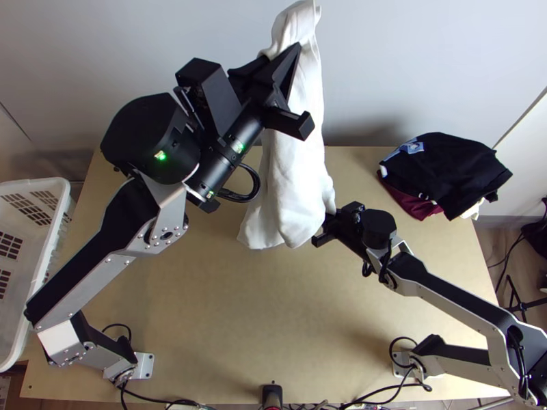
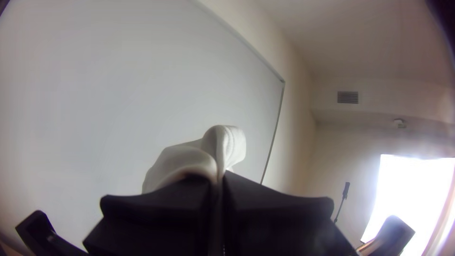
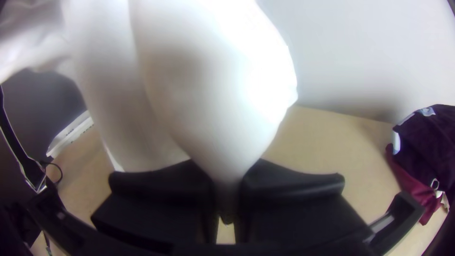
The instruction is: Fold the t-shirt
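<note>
High over the table's far part, my left gripper [image 1: 290, 58] is shut on the upper part of the white t-shirt [image 1: 294, 164], which hangs down bunched in long folds. In the left wrist view a rounded fold of the t-shirt [image 2: 189, 159] sticks out past my left gripper [image 2: 217, 182]. Lower down, my right gripper [image 1: 329, 217] grips the t-shirt's lower right edge. The right wrist view has the t-shirt [image 3: 199, 85] narrowing to a pinch between the black fingers of my right gripper [image 3: 227, 189]. Which part of the garment each holds I cannot tell.
Dark and maroon clothes [image 1: 444, 171] lie piled at the table's far right corner. A white plastic basket [image 1: 58, 219] stands beside the table on the left. A pale wall [image 1: 424, 61] rises behind the far edge. Bare wood [image 1: 267, 321] spreads between the arms' bases.
</note>
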Controlling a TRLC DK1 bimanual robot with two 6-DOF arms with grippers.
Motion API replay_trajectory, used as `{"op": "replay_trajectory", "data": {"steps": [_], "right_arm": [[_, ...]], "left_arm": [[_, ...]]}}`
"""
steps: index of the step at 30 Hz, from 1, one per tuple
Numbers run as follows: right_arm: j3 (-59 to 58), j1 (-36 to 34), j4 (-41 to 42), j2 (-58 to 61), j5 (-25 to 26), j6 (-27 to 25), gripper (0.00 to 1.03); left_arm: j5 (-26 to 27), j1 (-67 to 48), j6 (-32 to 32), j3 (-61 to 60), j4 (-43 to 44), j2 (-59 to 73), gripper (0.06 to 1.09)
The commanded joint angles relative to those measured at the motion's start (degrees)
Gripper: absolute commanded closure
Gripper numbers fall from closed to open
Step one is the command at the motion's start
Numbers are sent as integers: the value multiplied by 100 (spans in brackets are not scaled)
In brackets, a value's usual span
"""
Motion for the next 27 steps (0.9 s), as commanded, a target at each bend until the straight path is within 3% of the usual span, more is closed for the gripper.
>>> {"op": "replay_trajectory", "data": {"steps": [1,5,13,18,27], "right_arm": [[-178,-36,82,-357,0,-60,100],[-284,-150,-111,-928,17,-95,100],[569,-783,-1596,-1692,0,-358,100],[1395,-1143,-2484,-1772,-106,-490,100],[2704,-1310,-3310,-1587,-229,-780,100]], "left_arm": [[0,153,-16,-51,-13,-1,105],[9,364,-16,-235,-22,-27,105],[44,734,-24,-798,5,-220,105],[88,918,90,-1580,260,-537,105],[361,1797,274,-2468,1077,-695,105]]}}
